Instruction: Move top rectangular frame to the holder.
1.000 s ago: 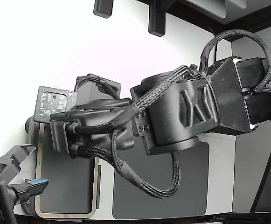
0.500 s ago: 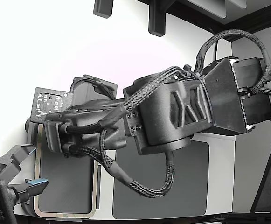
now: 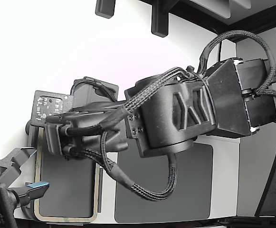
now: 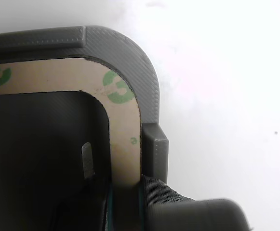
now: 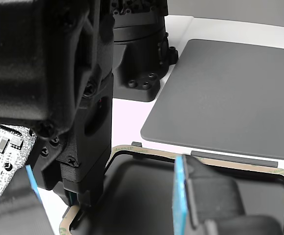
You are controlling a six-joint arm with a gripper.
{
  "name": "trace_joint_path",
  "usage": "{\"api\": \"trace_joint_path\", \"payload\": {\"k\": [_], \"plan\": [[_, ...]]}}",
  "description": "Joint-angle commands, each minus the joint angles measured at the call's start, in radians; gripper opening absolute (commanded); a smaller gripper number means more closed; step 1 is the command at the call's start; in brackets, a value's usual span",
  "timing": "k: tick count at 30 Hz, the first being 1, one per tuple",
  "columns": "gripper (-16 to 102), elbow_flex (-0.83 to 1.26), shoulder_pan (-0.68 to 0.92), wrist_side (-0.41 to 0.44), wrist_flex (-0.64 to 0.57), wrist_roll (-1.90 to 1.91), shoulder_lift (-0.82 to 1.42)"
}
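The top rectangular frame (image 4: 126, 126) is a thin pale tan ring with green marks. Its rounded corner lies inside the raised edge of the grey holder (image 4: 130, 50), beside a small edge tab (image 4: 155, 149). My gripper (image 4: 124, 208) comes down on the frame's strip with a teal-lined finger on each side, shut on it. In the other view the gripper (image 5: 78, 208) meets the frame (image 5: 220, 162) at its near corner, and holder tabs (image 5: 137, 145) show along the rim. The exterior view shows the frame (image 3: 98, 190) at lower left, with my wrist (image 3: 76, 133) hiding its upper part.
A dark grey mat (image 3: 166, 190) lies to the exterior view's right of the frame, also the mat (image 5: 229, 93). A second arm's blue-tipped gripper (image 3: 35, 188) reaches in near the frame's left side and looms close as a blue pad (image 5: 180, 205). A circuit board (image 3: 50, 107) is behind.
Over the last second my arm and the frame shifted slightly toward the exterior view's left. In the last half second almost nothing moved.
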Motion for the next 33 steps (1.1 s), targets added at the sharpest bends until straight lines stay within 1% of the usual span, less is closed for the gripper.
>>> {"api": "trace_joint_path", "payload": {"k": [1,33], "plan": [[-10,-0.02,-0.015,-0.003,0.003,-0.005,0.018],[-10,-0.029,-0.018,0.006,-0.006,-0.028,-0.006]]}}
